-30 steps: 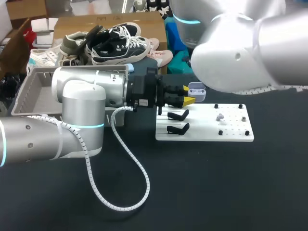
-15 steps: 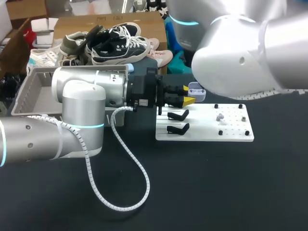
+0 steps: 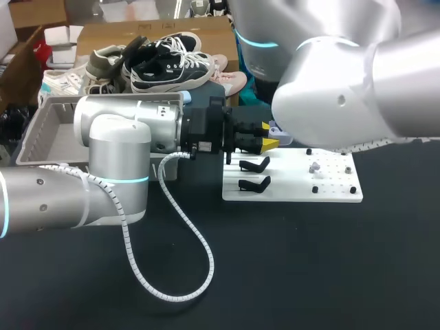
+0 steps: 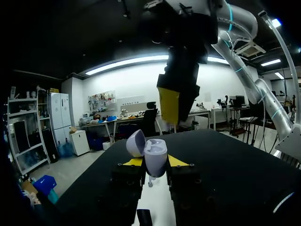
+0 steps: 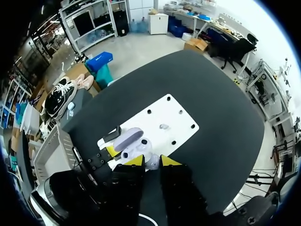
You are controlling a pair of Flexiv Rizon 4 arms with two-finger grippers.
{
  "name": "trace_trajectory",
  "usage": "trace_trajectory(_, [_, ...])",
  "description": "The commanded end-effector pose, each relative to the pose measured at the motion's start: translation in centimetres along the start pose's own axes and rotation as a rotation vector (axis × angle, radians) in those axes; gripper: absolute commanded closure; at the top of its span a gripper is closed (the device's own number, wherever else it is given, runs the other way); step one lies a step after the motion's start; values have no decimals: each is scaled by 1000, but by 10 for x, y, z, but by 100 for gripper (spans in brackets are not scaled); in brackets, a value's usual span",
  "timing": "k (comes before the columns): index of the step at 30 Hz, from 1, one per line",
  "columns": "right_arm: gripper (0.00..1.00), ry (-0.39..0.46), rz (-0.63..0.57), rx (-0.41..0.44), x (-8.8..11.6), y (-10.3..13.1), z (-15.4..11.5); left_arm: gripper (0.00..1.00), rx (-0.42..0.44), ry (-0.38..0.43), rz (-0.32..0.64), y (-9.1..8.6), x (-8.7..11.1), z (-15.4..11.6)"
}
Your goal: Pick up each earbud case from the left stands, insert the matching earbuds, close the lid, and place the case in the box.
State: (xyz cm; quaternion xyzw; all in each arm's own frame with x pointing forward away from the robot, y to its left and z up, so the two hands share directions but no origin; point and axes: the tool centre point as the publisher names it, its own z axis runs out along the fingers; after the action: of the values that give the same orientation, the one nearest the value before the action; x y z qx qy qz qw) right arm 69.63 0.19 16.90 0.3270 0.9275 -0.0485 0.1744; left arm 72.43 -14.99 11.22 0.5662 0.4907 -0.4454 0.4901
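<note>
My left gripper (image 3: 269,137) is shut on the lavender earbud case (image 4: 155,159) and holds it in the air by the back edge of the white board (image 3: 295,187), its lid (image 4: 135,142) hinged open. In the head view only a sliver of the case (image 3: 276,129) shows beside my right arm (image 3: 344,89). Directly above the open case hangs my right gripper (image 5: 152,161), shut on a small pale earbud (image 5: 151,164). Its yellow fingers (image 4: 170,104) show just over the case in the left wrist view. A second earbud (image 3: 315,167) lies on the board.
Two empty black stands (image 3: 256,165) (image 3: 256,183) sit on the board's left side. The grey box (image 3: 41,130) stands at the far left behind my left arm, and a white cable (image 3: 185,234) loops over the black table near the front.
My right arm has shifted a little to the left and lower over the case, hiding more of it in the head view. The left arm and the case have stayed put.
</note>
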Motion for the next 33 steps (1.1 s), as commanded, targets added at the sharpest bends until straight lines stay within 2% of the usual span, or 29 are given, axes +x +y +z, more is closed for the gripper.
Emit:
trace_trajectory(1, [100, -2, -4, 10, 0, 9, 2, 100, -2, -3, 2, -1, 1, 0])
trace_trajectory(33, [100, 4, -4, 25, -9, 10, 13, 100, -2, -3, 2, -1, 1, 0])
